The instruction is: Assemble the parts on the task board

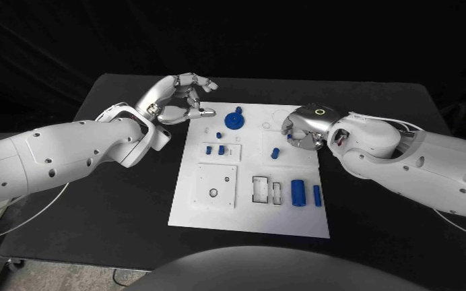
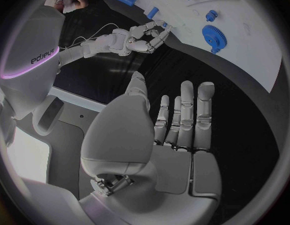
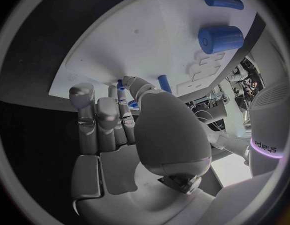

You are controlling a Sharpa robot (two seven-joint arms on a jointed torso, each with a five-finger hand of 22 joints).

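The white task board [image 1: 248, 218] lies in the middle of the black table. On it are a blue gear [image 1: 234, 119], small blue parts [image 1: 215, 149], a short blue peg [image 1: 275, 153] and two blue cylinders [image 1: 306, 194]. My right hand [image 1: 303, 130] hovers low over the board's far right part, and its thumb and fingers pinch a small blue part [image 3: 122, 85]. My left hand [image 1: 184, 100] hangs above the table just off the board's far left corner, its fingers [image 2: 186, 112] apart and holding nothing. The left wrist view also shows the gear [image 2: 213, 35] and my right hand [image 2: 140, 38].
A square white plate with a round hole [image 1: 215, 185] and a frame with slots [image 1: 262, 188] sit on the near half of the board. Black table [image 1: 116, 203] stretches out on both sides of the board. The two cylinders [image 3: 221, 37] lie nearer to me than my right hand.
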